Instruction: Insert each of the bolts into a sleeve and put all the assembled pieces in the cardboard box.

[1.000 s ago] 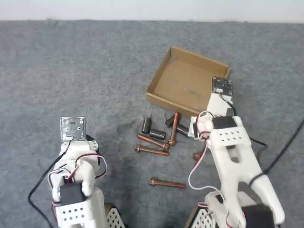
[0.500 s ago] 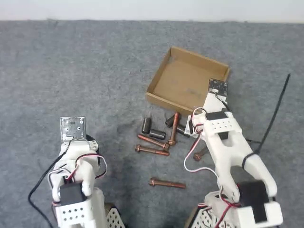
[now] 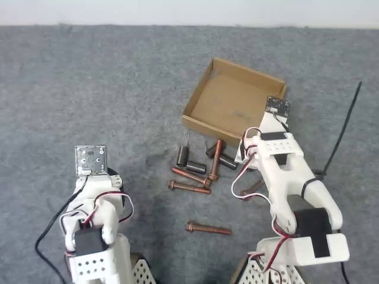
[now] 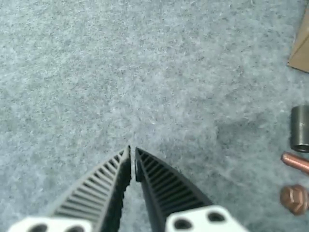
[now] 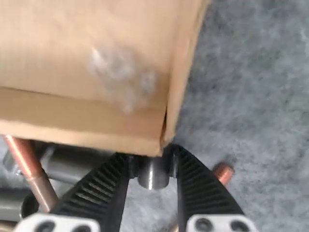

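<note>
Dark cylindrical sleeve (image 5: 153,177) in ribbed right gripper (image 5: 152,160), beside cardboard box (image 5: 96,118) corner.

cardboard box (image 3: 207,126) behind bolts (image 3: 190,176) and sleeves (image 3: 182,156) | lone bolt (image 3: 208,228) before them | sleeve (image 5: 153,176) inside right tool (image 5: 151,162) at box corner

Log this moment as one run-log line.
left end effector: shut, over carpet | right end effector: part open around sleeve beside cardboard box corner | cardboard box: empty | bolts: loose on carpet
</note>
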You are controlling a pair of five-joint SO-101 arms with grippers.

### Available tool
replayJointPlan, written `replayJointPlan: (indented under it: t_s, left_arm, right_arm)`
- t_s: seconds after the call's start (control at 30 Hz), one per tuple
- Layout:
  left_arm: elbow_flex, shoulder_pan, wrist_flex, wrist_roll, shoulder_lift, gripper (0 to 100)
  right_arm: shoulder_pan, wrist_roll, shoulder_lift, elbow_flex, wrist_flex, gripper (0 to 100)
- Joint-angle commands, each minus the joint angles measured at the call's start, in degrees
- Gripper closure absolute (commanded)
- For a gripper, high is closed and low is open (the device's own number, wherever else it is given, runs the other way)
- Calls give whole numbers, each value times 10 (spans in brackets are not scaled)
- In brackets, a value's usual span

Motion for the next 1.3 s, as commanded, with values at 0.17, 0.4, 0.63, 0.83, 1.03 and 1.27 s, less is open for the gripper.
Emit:
replayJointPlan:
  t_s: [0.17,0.4,0.63,0.83,1.03,1.27]
  left_arm:
    - [-7,-4,-11,-4,-9,987]
    - [-7,-4,-11,-5,-9,987]
    - [-7,-4,-11,-5,-9,987]
    - [-7,-4,-11,-5,-9,987]
    - [-7,-4,-11,-5,-9,987]
    - [-7,-4,-11,-5,-9,987]
  right_arm:
    - [12,70,-49,-36,17,902]
    - [9,81,-45,-35,16,902]
    - [9,83,-15,-35,-13,890]
    - [8,83,-10,-45,23,798]
    - [9,83,-4,-47,24,861]
    - [9,113,38,-82,38,994]
